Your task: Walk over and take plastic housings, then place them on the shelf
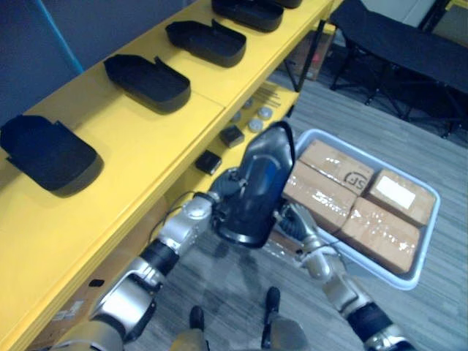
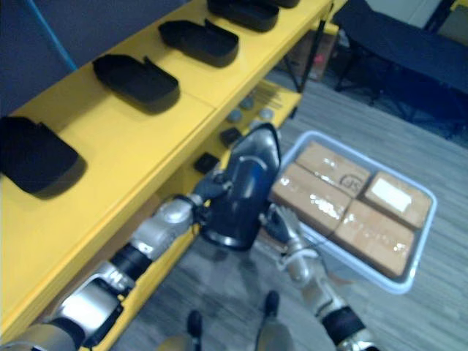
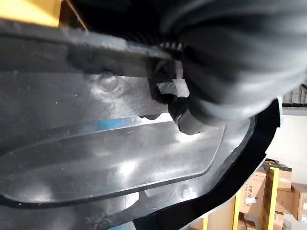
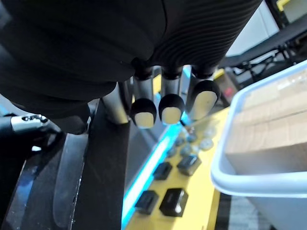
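I hold a black plastic housing (image 1: 259,183) upright between my two hands, just off the front edge of the yellow shelf (image 1: 124,161). My left hand (image 1: 225,196) is curled round its lower left rim; the left wrist view looks into the housing's glossy inside (image 3: 120,158). My right hand (image 1: 296,221) is at the housing's right side with relaxed fingers (image 4: 170,108) next to its edge (image 4: 96,182). Several more black housings lie in a row on the shelf top, among them one (image 1: 146,82) and another (image 1: 47,153).
A pale blue bin (image 1: 428,241) with cardboard boxes (image 1: 329,183) stands on the floor at right. Small black and grey parts (image 1: 232,135) lie on the shelf's lower level. A black folding table (image 1: 409,44) stands at the back right.
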Robot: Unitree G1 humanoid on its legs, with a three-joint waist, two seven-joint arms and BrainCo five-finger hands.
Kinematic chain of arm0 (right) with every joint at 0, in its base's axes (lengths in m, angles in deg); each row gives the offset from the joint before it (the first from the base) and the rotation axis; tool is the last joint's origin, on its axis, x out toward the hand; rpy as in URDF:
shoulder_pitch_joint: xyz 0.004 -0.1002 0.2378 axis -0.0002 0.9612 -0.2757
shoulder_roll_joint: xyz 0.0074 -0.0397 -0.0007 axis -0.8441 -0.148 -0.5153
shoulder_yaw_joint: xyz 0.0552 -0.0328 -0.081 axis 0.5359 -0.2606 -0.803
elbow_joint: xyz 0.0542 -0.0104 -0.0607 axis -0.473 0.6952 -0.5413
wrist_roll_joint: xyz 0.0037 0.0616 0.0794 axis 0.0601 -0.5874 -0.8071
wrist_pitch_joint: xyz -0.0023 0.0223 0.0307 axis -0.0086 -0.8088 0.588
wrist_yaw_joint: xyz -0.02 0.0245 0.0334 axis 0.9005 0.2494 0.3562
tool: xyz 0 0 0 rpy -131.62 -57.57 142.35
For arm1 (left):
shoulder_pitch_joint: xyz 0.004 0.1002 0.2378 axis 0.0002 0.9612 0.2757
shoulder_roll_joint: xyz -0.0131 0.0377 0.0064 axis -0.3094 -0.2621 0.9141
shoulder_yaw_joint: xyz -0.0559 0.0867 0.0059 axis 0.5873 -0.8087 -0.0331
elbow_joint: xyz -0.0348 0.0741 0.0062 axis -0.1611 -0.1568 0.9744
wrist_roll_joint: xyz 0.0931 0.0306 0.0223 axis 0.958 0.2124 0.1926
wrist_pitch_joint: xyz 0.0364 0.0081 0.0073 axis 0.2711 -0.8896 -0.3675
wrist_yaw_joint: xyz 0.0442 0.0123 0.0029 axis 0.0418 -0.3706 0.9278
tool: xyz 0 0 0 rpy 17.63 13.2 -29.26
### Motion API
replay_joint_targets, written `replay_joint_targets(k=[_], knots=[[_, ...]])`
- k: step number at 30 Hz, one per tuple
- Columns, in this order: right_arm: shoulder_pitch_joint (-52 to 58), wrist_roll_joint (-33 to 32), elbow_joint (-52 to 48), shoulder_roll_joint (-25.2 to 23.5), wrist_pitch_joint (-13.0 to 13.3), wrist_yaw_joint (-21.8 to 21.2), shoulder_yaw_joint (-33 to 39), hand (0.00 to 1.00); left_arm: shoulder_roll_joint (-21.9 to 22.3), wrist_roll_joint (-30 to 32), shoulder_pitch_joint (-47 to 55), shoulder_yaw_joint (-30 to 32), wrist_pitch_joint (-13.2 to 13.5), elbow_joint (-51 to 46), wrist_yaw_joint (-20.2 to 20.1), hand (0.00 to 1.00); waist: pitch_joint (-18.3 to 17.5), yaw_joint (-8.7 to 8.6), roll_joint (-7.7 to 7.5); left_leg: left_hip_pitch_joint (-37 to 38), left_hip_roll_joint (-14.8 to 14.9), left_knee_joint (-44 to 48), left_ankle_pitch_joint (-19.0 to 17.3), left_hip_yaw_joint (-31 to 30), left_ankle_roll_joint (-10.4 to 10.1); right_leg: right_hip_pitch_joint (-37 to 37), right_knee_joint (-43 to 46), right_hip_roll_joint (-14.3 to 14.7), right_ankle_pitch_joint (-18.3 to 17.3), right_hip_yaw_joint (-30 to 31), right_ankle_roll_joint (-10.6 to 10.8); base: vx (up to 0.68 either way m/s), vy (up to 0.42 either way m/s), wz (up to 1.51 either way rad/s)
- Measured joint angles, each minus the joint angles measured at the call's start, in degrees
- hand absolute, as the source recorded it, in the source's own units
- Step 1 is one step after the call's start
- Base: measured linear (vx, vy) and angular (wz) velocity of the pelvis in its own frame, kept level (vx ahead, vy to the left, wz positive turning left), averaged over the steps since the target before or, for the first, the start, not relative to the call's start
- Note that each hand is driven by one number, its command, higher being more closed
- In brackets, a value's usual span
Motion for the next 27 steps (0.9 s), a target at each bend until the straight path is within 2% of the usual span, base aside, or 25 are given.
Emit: replay_joint_targets(k=[1, 6, 13, 16, 19, 24, 27], knots=[[0.0, 0.0, 0.1, 0.0, 0.0, 0.1, 0.0, 0.00, 0.0, 0.5, 0.2, 0.0, 0.2, 0.0, 0.0, 1.00, -0.5, 0.02, 0.06, 0.1, 0.0, 0.0, 0.0, 0.1, 0.0, 0.0, 0.0, 0.0, 0.0, 0.2, 0.0, 0.02, 0.006, -0.05], [-0.7, -2.8, 0.1, -0.2, 0.3, 2.7, 0.4, 0.00, 0.0, 1.7, 1.6, 0.0, 1.3, 0.1, 0.4, 1.00, -2.0, 0.03, 0.49, 0.2, 0.0, 0.2, 0.0, 0.5, 0.0, 0.0, 0.0, 0.0, 0.1, 0.6, 0.1, -0.01, -0.001, -0.04], [-2.9, -6.7, 0.0, -0.4, 3.4, 4.6, 2.6, 0.00, 0.4, -1.3, 8.0, 0.5, 4.4, -0.3, 0.8, 1.00, -2.6, 0.39, 1.16, 0.3, 0.2, 0.3, 0.0, 0.7, 0.0, 0.0, -0.1, 0.1, 0.0, 0.6, 0.0, -0.02, -0.008, -0.02], [-3.4, -6.8, -0.2, -1.5, 5.2, 5.5, 3.6, 0.00, 2.5, -1.3, 10.8, 1.6, 5.1, -2.1, 1.0, 1.00, -2.6, 0.89, 1.20, 0.3, 0.2, 0.3, 0.0, 0.7, -0.1, 0.0, -0.1, 0.1, 0.0, 0.5, -0.1, 0.00, 0.000, 0.00], [-3.5, -7.7, -0.5, -3.1, 5.8, 7.3, 4.9, 0.00, 4.6, -1.1, 13.9, 3.7, 5.5, -3.8, 1.1, 1.00, -2.6, 1.33, 1.20, 0.3, 0.3, 0.3, 0.0, 0.7, -0.1, 0.0, 0.0, -0.1, 0.0, 0.4, -0.1, 0.00, 0.000, 0.00], [-3.4, -8.0, -0.6, -4.6, 5.8, 8.5, 4.9, 0.00, 4.9, 2.4, 19.4, 6.4, 6.3, -10.2, 2.8, 1.00, -2.6, 1.53, 1.19, 0.2, 0.3, 0.3, 0.0, 0.6, -0.1, 0.0, 0.0, -0.1, 0.0, 0.4, -0.1, 0.00, 0.000, 0.00], [-1.4, -9.1, -2.4, -5.3, 7.8, 7.5, 6.3, 0.00, 6.8, 6.7, 24.2, 9.7, 7.7, -14.5, 4.7, 1.00, -2.6, 2.72, 1.19, 0.3, 0.3, 0.3, -0.1, 0.6, -0.1, 0.1, 0.0, -0.1, 0.0, 0.4, -0.1, 0.00, 0.000, 0.00]])
